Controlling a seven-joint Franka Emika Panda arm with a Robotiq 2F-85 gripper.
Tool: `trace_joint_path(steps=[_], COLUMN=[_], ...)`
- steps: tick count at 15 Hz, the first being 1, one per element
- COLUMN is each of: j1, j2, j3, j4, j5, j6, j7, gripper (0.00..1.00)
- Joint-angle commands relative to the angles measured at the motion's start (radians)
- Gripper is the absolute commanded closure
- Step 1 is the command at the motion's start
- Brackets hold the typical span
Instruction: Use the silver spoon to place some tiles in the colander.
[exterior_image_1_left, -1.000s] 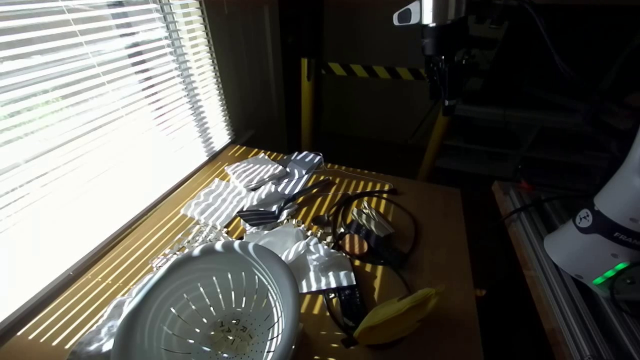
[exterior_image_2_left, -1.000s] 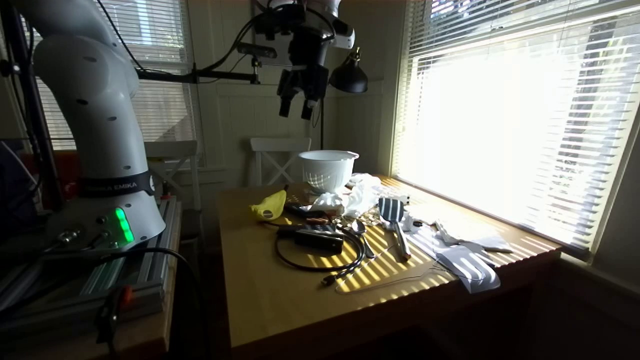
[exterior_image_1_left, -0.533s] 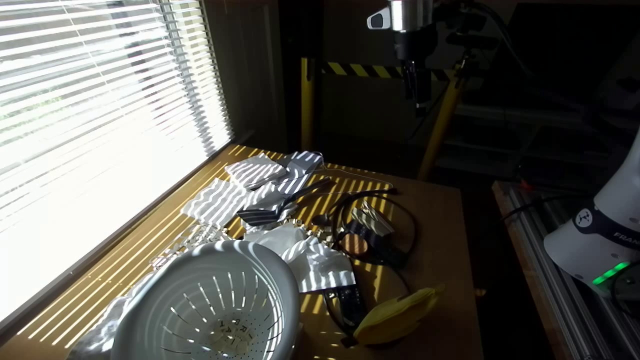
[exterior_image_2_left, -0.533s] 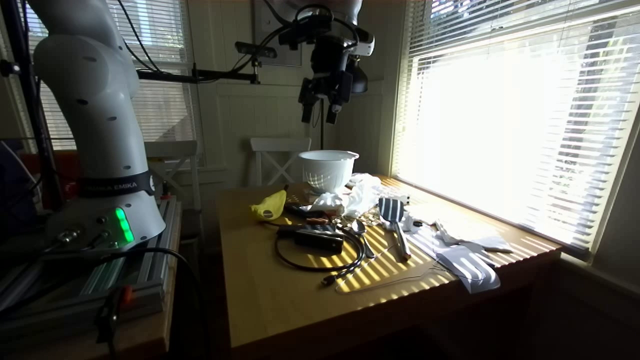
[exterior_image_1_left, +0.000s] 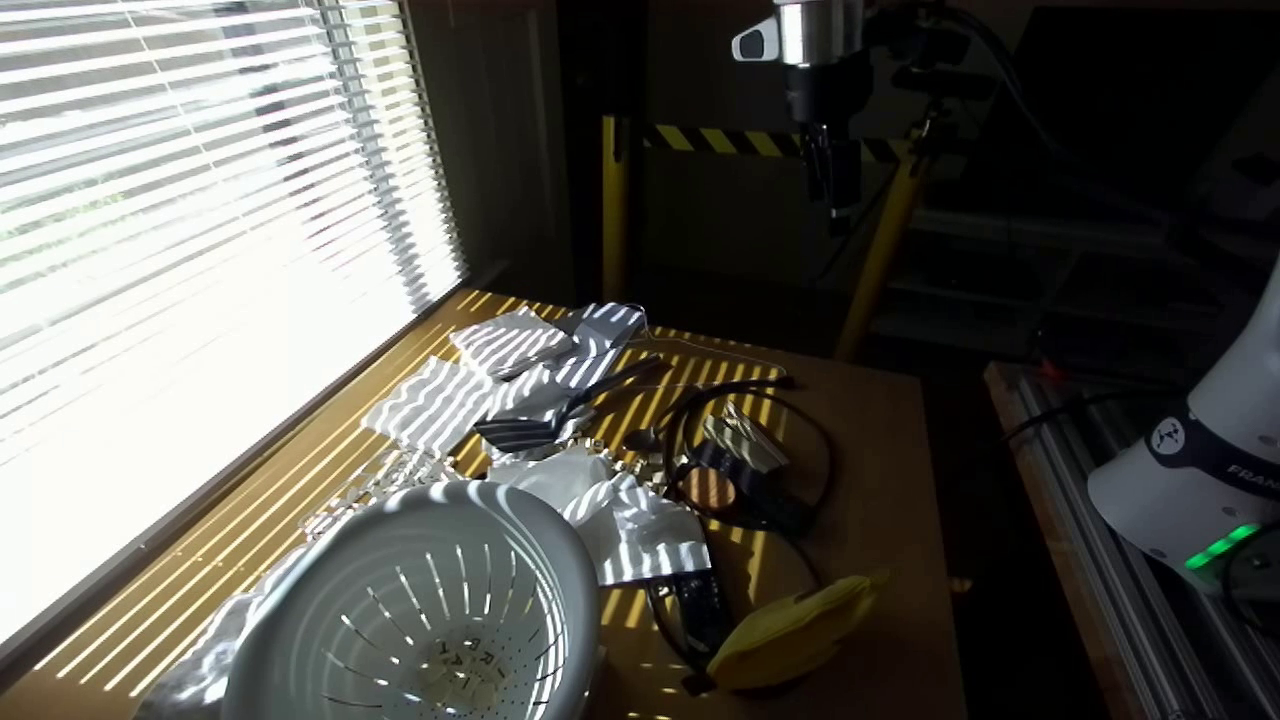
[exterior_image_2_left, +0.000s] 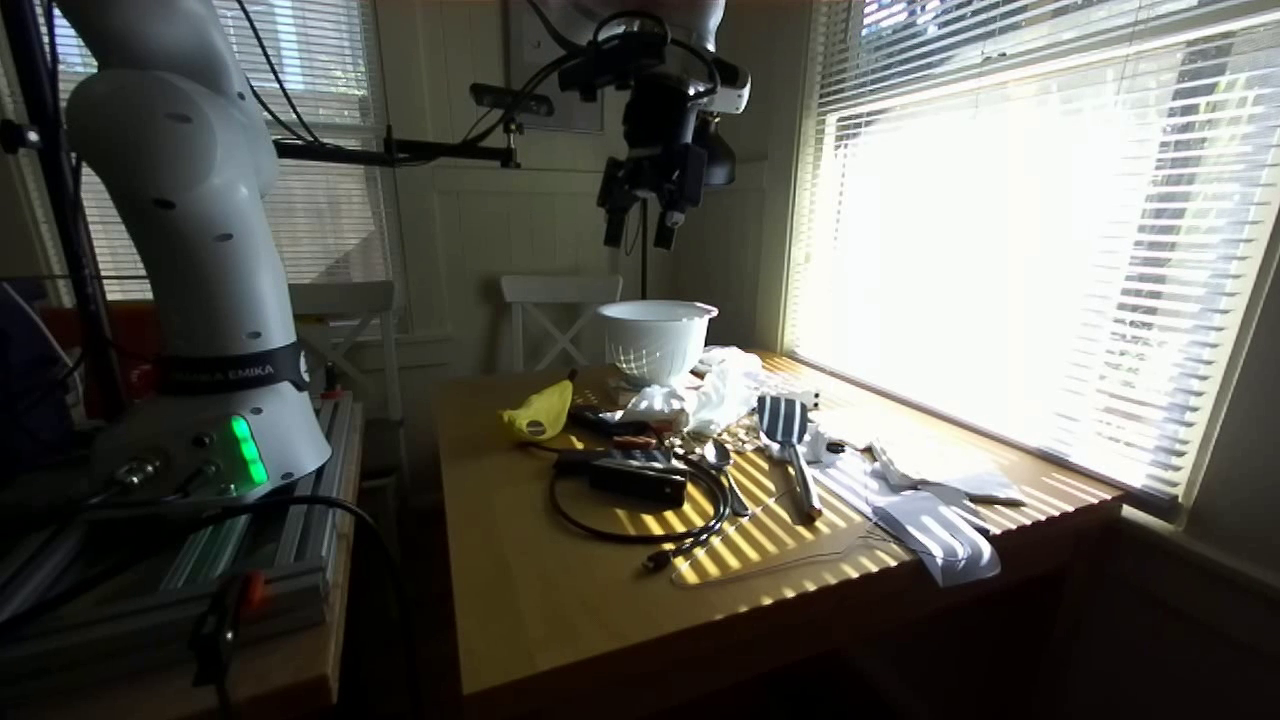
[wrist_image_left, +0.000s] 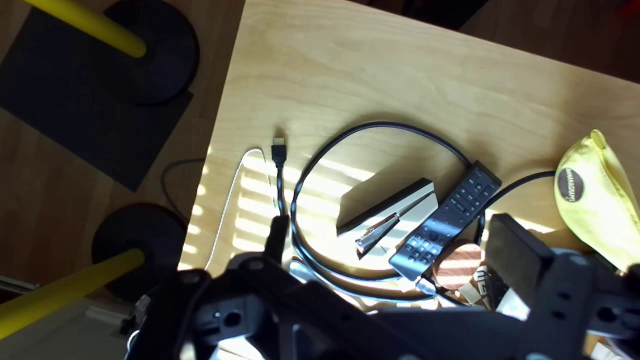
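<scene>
My gripper (exterior_image_2_left: 638, 238) hangs high over the table, its jaws wide apart and nothing between them; the wrist view shows both fingers (wrist_image_left: 520, 255) spread. The silver spoon (exterior_image_2_left: 717, 456) lies on the table beside the looped cable, below the gripper and clear of it. In an exterior view its bowl (exterior_image_1_left: 641, 440) looks dark. Loose tiles (exterior_image_2_left: 738, 436) are scattered around the spoon, and more tiles (exterior_image_1_left: 390, 475) lie near the window side. The white colander (exterior_image_1_left: 400, 545) stands upright at the table's far end from the spoon's handle, with several letter tiles (exterior_image_1_left: 468, 665) at its bottom.
Near the spoon lie a black cable (wrist_image_left: 320, 155), stapler (wrist_image_left: 395, 217), remote (wrist_image_left: 445, 222), wooden disc (wrist_image_left: 457, 265) and spatula (exterior_image_2_left: 785, 425). A yellow banana pouch (exterior_image_2_left: 538, 412) is by the table edge. Crumpled white plastic (exterior_image_2_left: 725, 390) and papers (exterior_image_2_left: 930, 520) cover the window side.
Between one second and half a second ago my open gripper moved toward the window; since then it has barely shifted. Nothing on the table has moved.
</scene>
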Motion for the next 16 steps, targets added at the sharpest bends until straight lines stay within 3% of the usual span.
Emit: trace_joint_path(steps=[1, 8, 12, 13, 16], j1=[-0.011, -0.043, -0.021, -0.045, -0.046], j2=[0.135, 0.417, 0.559, 0.48, 0.508], j3=[0.012, 0.043, 0.071, 0.079, 0.09], j4=[0.075, 0.233, 0.329, 0.257, 0.268], j5=[-0.018, -0.061, -0.196, -0.144, -0.15], j6=[0.049, 0.127, 0.076, 0.12, 0.119], j7=[-0.12, -0.448, -0.431, -0.426, -0.42], gripper=[0.0, 0.0, 0.0, 0.0, 0.0])
